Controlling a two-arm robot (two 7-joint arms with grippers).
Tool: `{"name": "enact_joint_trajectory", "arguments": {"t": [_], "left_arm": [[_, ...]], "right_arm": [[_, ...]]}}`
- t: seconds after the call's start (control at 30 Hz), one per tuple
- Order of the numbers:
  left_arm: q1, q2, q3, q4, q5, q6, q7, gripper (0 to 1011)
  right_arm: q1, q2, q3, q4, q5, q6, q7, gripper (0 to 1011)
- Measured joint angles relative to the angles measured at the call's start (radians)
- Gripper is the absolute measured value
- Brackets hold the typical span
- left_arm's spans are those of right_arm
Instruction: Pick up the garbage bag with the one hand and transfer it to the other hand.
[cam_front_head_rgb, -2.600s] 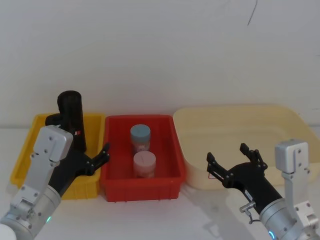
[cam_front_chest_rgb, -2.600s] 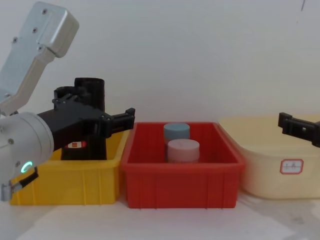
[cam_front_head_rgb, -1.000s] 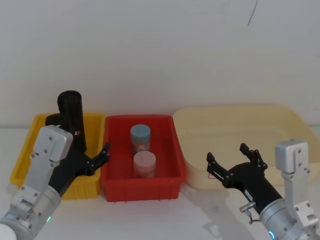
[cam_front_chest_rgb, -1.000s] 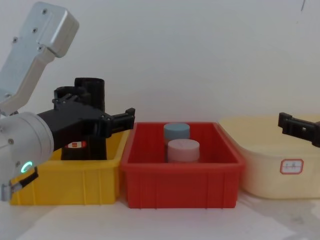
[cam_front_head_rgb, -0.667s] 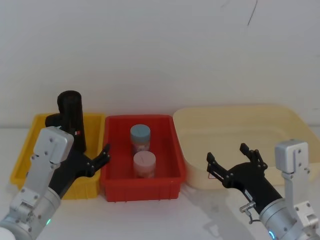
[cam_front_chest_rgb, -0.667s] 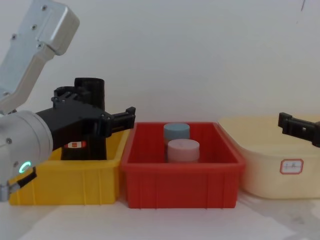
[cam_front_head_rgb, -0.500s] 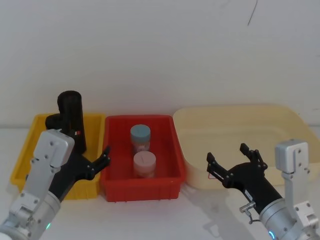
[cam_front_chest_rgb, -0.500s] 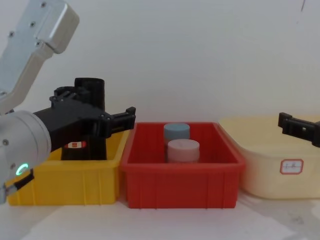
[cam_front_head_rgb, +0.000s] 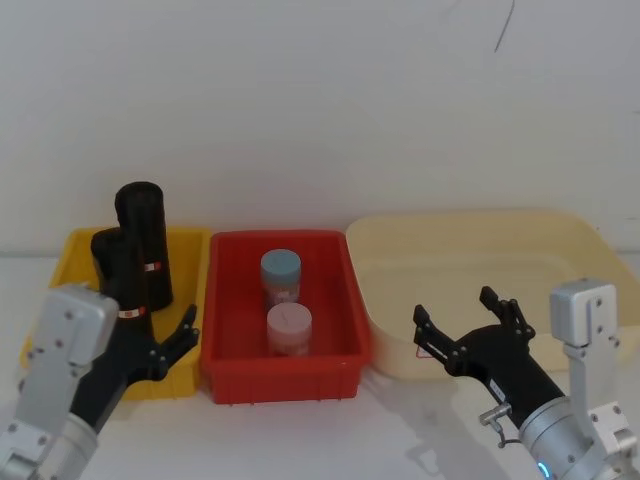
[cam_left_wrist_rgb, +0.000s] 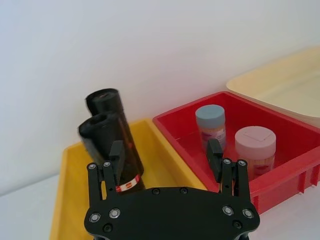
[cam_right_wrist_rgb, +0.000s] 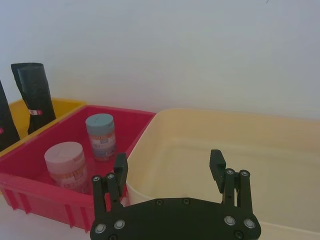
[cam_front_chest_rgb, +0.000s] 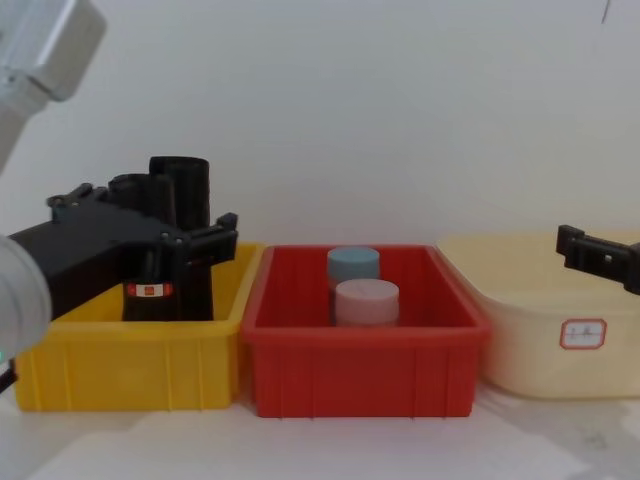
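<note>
Two black garbage bag rolls stand upright in the yellow bin (cam_front_head_rgb: 60, 290): a back roll (cam_front_head_rgb: 143, 240) and a front roll (cam_front_head_rgb: 116, 272) with a white-and-orange band. In the chest view the rolls (cam_front_chest_rgb: 182, 235) rise behind my left gripper (cam_front_chest_rgb: 150, 220). The left gripper (cam_front_head_rgb: 155, 340) hovers open at the bin's near side, just short of the front roll (cam_left_wrist_rgb: 102, 140), holding nothing. In its wrist view the left gripper (cam_left_wrist_rgb: 165, 157) has one finger overlapping that roll's base. My right gripper (cam_front_head_rgb: 470, 325) hangs open and empty before the cream tub, also seen as the right gripper (cam_right_wrist_rgb: 169, 167).
A red bin (cam_front_head_rgb: 345, 300) in the middle holds a blue-grey jar (cam_front_head_rgb: 281, 272) and a pale pink jar (cam_front_head_rgb: 288, 328). A large cream tub (cam_front_head_rgb: 560, 240) sits at the right. A white wall stands close behind the bins.
My left arm has drawn back and to the left, its gripper leaving the red bin's edge and uncovering the front roll. The right arm has not moved.
</note>
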Motion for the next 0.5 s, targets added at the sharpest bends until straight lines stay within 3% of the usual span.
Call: {"name": "enact_joint_trajectory", "arguments": {"t": [0.5], "left_arm": [[0.098, -0.018, -0.088, -0.026, -0.079, -0.086, 0.027, 1002]], "right_arm": [[0.0, 0.0, 0.0, 0.0, 0.0, 0.0, 0.0, 1000]]}}
